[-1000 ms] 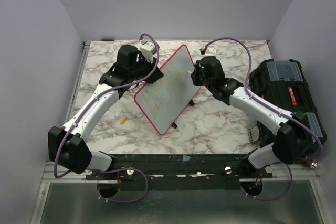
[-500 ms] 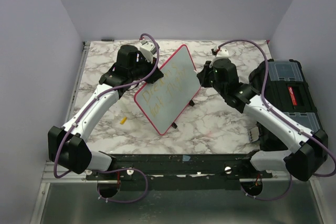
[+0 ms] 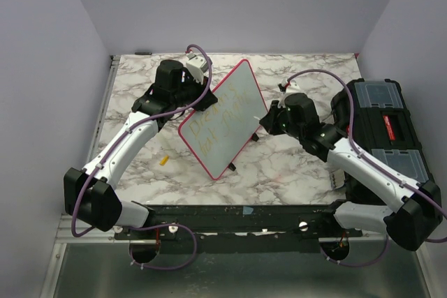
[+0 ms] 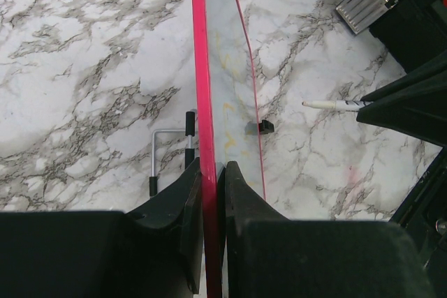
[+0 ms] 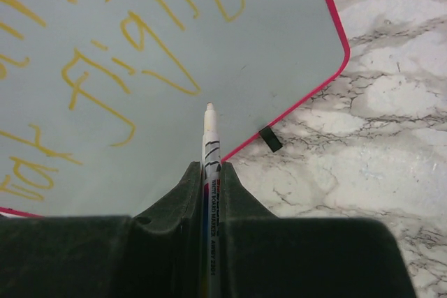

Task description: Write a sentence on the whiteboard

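Near the middle of the marbled surface [image 3: 279, 165], between the two arms: the whiteboard [image 3: 222, 120], stood up on edge and leaning, white face turned toward the right arm. Lower edge down at the surface, with small black clips [image 5: 269, 139] along it. Behind the board, seen from the left wrist, a bent wire stand [image 4: 167, 151] with black tips.

Gripped at the upper left rim by the left end effector [image 4: 211, 172], closed almost fully, one finger on each side of the thin red-pink edge.

Across the white face, the sentence [image 3: 216, 125] in faint yellow handwriting, laid out in two lines in the top view; first word close to "Dreams", the rest too faint to read with certainty.

At the board's right side, the right end effector [image 5: 210, 172], pinched tight on a white marker [image 5: 209, 141], tip pointing at the lower right part of the face, just beside the last yellow strokes. From the left wrist, a small gap between tip and board.

At the right edge of the surface, beside the right arm, a black toolbox [image 3: 384, 127]. Left of the board, a small yellow piece [image 3: 164, 160] lying alone on the marble.
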`<state>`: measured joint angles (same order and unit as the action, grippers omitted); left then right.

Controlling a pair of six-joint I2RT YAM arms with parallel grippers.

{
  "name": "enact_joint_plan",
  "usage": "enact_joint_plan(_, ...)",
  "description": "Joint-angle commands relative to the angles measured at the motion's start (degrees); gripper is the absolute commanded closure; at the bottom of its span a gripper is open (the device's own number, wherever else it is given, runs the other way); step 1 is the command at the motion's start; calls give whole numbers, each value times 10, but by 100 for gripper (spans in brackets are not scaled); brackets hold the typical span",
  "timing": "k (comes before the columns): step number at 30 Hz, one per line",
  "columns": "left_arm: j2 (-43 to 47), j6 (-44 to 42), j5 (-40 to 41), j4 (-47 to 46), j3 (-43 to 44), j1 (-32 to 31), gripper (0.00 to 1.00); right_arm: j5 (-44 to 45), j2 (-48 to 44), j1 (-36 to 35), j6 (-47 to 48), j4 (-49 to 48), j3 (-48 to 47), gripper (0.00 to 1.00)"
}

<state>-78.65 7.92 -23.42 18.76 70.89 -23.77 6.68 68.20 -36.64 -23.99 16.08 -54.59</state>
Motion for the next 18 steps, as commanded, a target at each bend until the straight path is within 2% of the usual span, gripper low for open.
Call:
enact_joint_plan(1, -14, -75, 12, 25, -20, -10, 100, -41, -15, -1, -11, -15, 13, 99)
enact_joint_plan(13, -19, -74, 13, 24, -18, -10, 100, -114, -38, -2, -16, -31, 56, 99)
enact_joint_plan(18, -26, -73, 23, 27, -16, -10, 100, -113, -42, -28, -24, -61, 83, 99)
